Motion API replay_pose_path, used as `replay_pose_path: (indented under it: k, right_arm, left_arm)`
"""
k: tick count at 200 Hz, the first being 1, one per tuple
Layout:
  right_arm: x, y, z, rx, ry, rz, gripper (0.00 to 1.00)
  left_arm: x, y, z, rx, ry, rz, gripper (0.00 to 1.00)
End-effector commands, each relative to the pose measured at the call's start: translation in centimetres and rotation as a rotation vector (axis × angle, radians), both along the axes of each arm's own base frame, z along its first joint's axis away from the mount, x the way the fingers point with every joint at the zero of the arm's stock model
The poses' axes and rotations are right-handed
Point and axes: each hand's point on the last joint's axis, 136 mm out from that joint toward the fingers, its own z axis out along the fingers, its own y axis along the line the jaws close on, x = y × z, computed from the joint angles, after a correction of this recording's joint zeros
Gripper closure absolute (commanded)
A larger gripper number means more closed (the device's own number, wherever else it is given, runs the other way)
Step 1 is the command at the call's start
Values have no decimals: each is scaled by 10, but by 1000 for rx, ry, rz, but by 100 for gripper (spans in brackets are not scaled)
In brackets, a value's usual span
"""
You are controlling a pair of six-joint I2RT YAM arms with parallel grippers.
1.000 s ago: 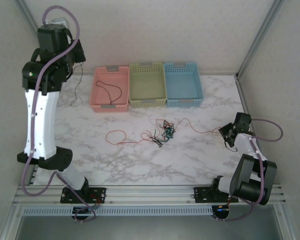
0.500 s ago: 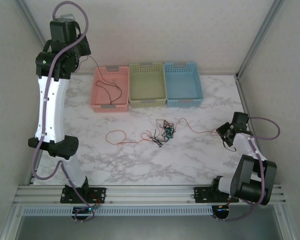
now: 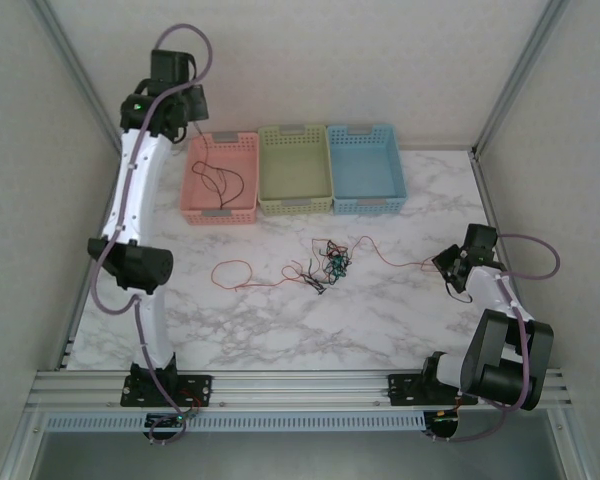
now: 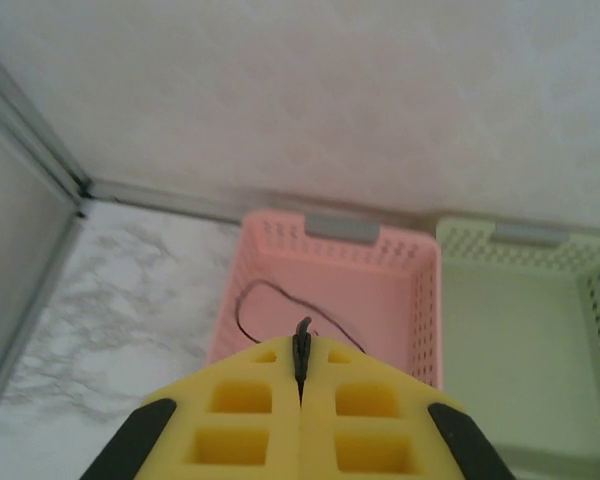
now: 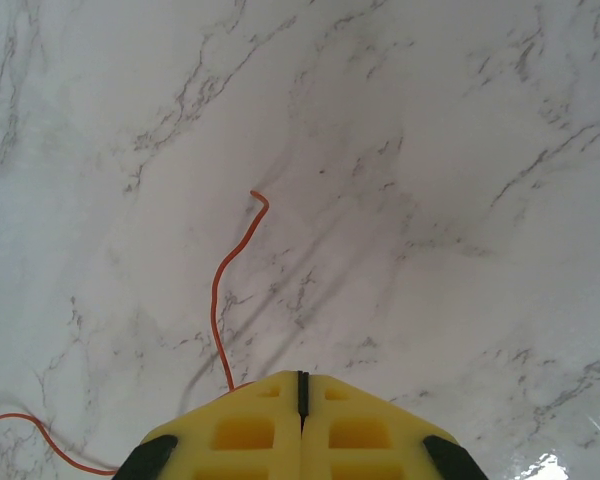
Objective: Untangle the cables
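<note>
Marble table. The pink basket sits just ahead of and below the left gripper. Its jaws are clenched on the black cable, which hangs from them into that basket. The right gripper is closed and empty beside the red-orange cable, whose free end lies ahead of the jaws. The tangle lies well apart from both grippers.
</note>
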Motion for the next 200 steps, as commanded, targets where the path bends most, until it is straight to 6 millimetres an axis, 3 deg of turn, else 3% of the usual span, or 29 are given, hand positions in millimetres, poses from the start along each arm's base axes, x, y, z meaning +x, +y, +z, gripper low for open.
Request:
replay_pose_path:
  k: [1, 22, 44, 95, 145, 179, 200]
  right_arm:
    - [-2, 7, -6, 17, 13, 31, 100]
    - [-2, 7, -5, 17, 12, 32, 100]
    - [-2, 8, -4, 22, 10, 37, 100]
    - [0, 12, -6, 37, 9, 47, 100]
    - [0, 13, -7, 41, 11, 52, 100]
    - [0, 14, -9, 43, 14, 52, 100]
    - [1, 15, -9, 45, 14, 56, 100]
  left_arm:
    - [7, -20, -67, -85, 172, -74, 100]
    - [15, -30, -116, -128, 271, -92, 100]
    - [20, -27, -158, -162, 350, -71, 100]
    - [21, -9, -209, -191, 446, -6, 96]
    - [20, 21, -207, -157, 455, 90, 68]
    - [18, 9, -195, -219, 453, 34, 50]
    - [15, 7, -186, -228, 453, 22, 45]
